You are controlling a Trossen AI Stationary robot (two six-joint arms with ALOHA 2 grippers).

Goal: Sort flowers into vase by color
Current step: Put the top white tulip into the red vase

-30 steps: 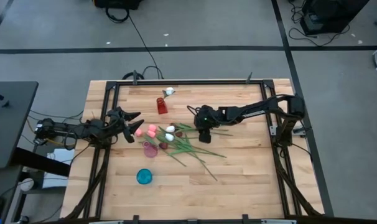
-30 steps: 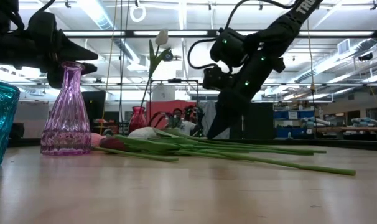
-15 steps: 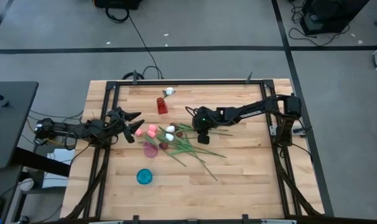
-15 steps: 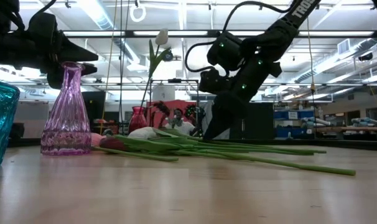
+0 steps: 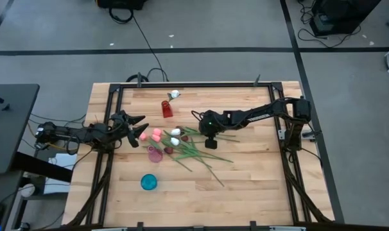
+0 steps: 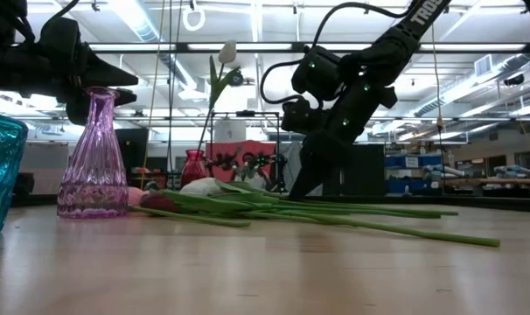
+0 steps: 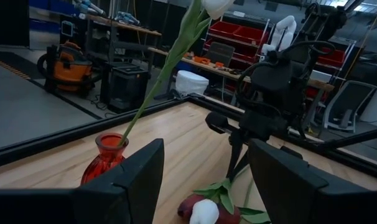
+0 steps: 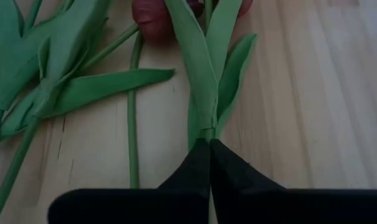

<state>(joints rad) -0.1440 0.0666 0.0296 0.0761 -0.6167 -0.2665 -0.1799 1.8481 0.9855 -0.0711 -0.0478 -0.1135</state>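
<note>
Wooden table (image 5: pixel 259 186) carries the flowers (image 5: pixel 188 146), a heap at its middle. My right gripper (image 8: pixel 208 146) is down on the heap's right side, fingers pinched together around one green stem (image 8: pixel 207 127). My left gripper (image 5: pixel 138 127) hovers left, fingers wide.

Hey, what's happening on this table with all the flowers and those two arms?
The robot is sorting artificial tulips into vases. The right pincer is down in the pile of flowers mid-table, shut on a green stem. The left pincer waits open at the table's left side. One white tulip already stands in the red vase; the purple vase and blue vase hold none.
</note>
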